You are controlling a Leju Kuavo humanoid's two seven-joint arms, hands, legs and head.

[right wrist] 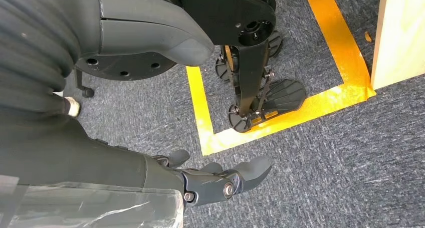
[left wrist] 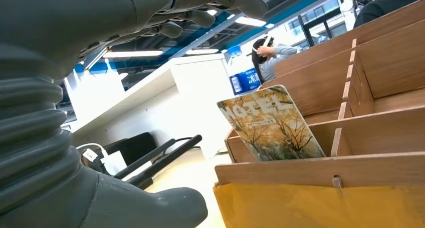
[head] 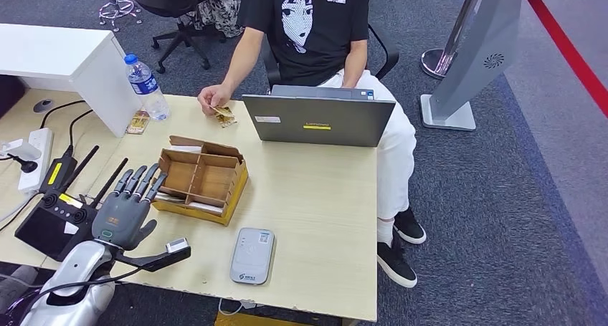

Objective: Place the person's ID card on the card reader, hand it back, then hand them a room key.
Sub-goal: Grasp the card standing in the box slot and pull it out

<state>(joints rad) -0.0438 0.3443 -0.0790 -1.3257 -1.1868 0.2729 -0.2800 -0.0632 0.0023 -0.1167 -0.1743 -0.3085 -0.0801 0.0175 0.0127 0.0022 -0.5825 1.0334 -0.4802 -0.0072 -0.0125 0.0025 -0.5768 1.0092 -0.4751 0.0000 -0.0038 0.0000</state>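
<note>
Table: a pale wood-top table [head: 315, 197] carries everything in the scene, its far edge meeting a seated person.
Person: in a black printed T-shirt and white trousers, one hand [head: 213, 97] resting on the tabletop over a small yellowish item too small to identify.
Laptop: a grey laptop [head: 318, 118] stands open in front of the person, its lid back facing the robot.
Wooden box: a divided wooden box [head: 201, 179] on a yellow base sits mid-table; a room key [left wrist: 270, 124] printed with autumn trees leans upright in one of its compartments.
Left hand: the left hand [head: 127, 205] hovers just beside the box on the robot's side, fingers extended and spread, grasping nothing.
Right hand: the right hand [right wrist: 220, 178] hangs low over grey carpet with yellow floor tape, fingers loosely extended, empty.
Card reader: a grey card reader [head: 252, 256] lies flat near the table's front edge, nothing on top.
Water bottle: a blue-capped water bottle [head: 147, 87] stands by a white cabinet.
</note>
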